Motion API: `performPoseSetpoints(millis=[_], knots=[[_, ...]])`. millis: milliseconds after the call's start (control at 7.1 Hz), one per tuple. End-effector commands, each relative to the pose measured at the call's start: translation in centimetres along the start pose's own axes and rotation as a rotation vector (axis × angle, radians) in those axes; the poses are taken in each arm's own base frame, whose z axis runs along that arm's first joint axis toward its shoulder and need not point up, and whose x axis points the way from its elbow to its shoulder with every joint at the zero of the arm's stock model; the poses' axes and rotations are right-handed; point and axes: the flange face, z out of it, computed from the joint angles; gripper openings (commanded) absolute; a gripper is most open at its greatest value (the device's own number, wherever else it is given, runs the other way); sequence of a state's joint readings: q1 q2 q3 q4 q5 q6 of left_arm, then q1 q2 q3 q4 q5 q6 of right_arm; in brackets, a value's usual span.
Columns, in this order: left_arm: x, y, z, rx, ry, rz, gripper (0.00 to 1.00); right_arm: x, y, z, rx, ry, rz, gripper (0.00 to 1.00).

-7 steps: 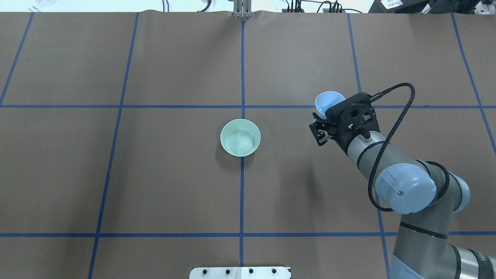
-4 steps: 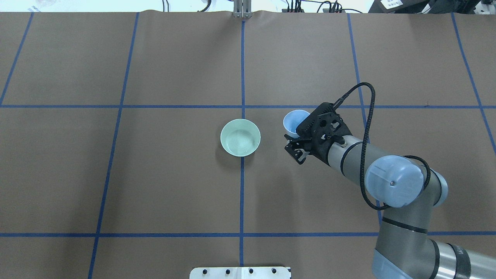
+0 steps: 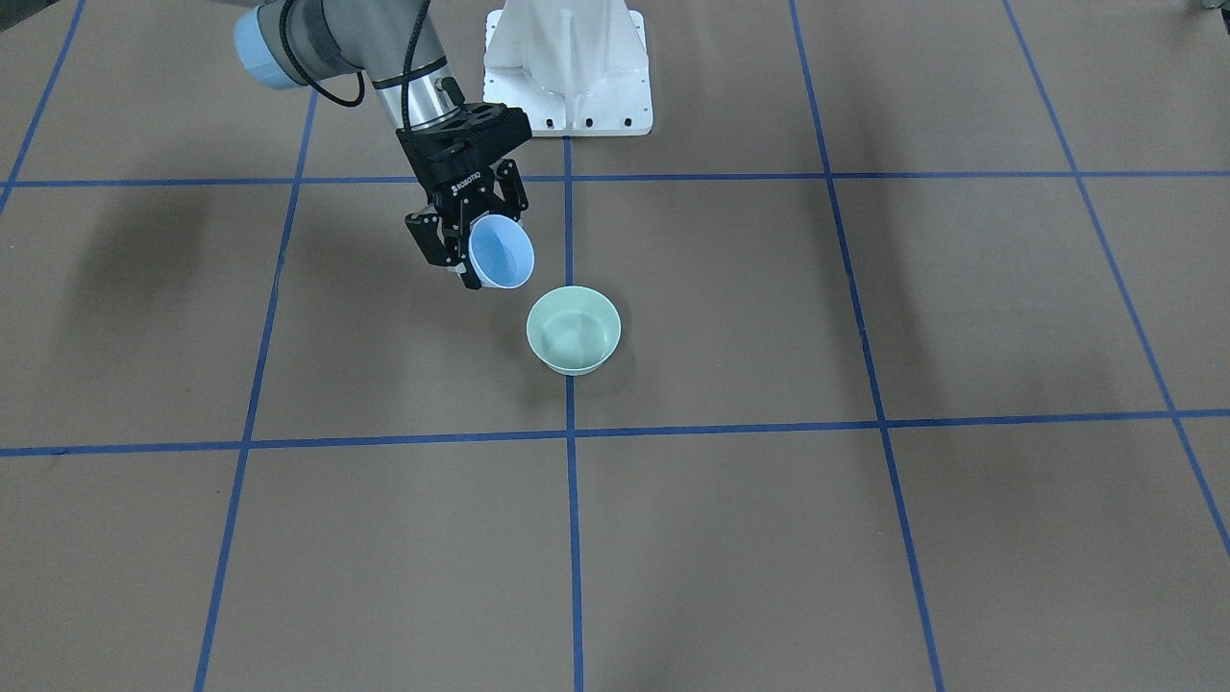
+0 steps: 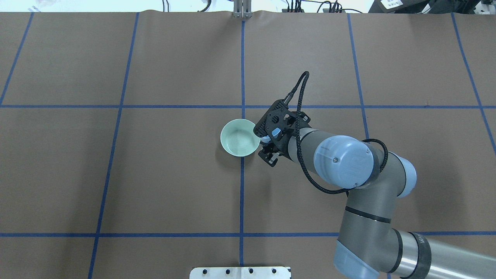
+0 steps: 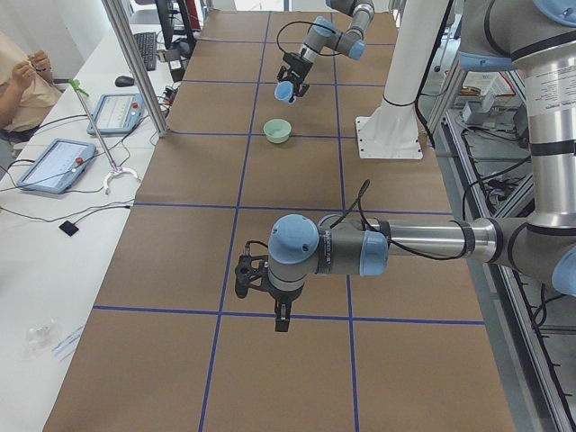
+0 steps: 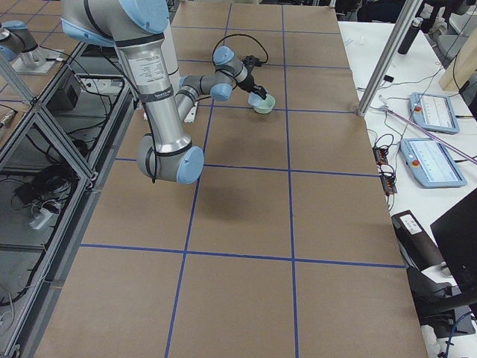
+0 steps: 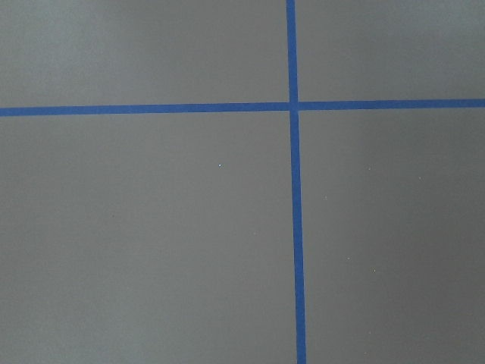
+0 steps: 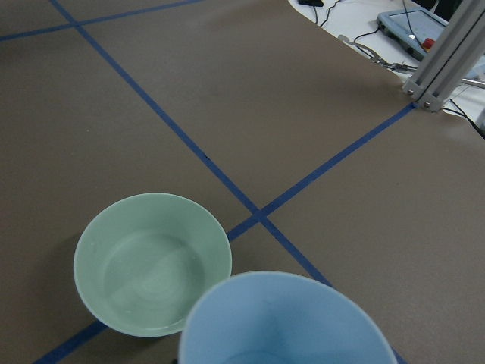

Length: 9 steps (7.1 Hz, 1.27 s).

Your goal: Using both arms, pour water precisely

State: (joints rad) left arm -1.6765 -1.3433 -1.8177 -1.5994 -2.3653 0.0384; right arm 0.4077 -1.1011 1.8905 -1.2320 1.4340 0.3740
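Note:
My right gripper (image 3: pixel 476 252) is shut on a pale blue cup (image 3: pixel 502 252) and holds it in the air, tilted, its mouth turned toward a mint green bowl (image 3: pixel 574 330). The bowl (image 4: pixel 240 137) stands on the table's centre line, and the wrist hangs just off its right rim. In the right wrist view the cup's rim (image 8: pixel 280 318) fills the bottom, next to the bowl (image 8: pixel 151 262), though I cannot tell whether it holds a little clear water. The left gripper (image 5: pixel 252 277) shows only in the exterior left view, well above bare table far from the bowl; it is open.
Brown paper with blue tape lines (image 4: pixel 242 69) covers the table. The white pedestal (image 3: pixel 567 67) stands at the robot's side. An aluminium post (image 4: pixel 242 9) and cables line the far edge. A side bench holds tablets (image 5: pixel 54 164), with a person's hands (image 5: pixel 22 72) nearby.
The right arm has carried the blue cup leftward and nearer the robot, from well right of the bowl to right beside its rim. The bowl has not moved.

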Motion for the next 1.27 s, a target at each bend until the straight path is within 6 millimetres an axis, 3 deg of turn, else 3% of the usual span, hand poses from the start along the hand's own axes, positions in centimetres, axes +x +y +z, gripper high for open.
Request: performPoseSetpoints(millis=[0, 423, 705, 1128], knots=[[-0.6, 0.6, -0.1, 0.002, -0.001, -0.016, 1.00, 0.1, -1.7, 0.8, -0.105, -0.017, 0.004, 0.00], [-0.9, 0.8, 0.2, -0.004, 0.000, -0.024, 1.00, -0.5, -4.7, 2.0, -0.256, 0.010, 0.004, 0.00], [-1.0, 0.9, 0.3, -0.007, 0.000, -0.027, 1.00, -1.5, -5.0, 4.3, -0.328, -0.027, 0.009, 0.00], [-1.0, 0.9, 0.3, -0.007, 0.000, -0.027, 1.00, -2.1, -6.3, 4.3, -0.431, -0.032, 0.017, 0.00]])
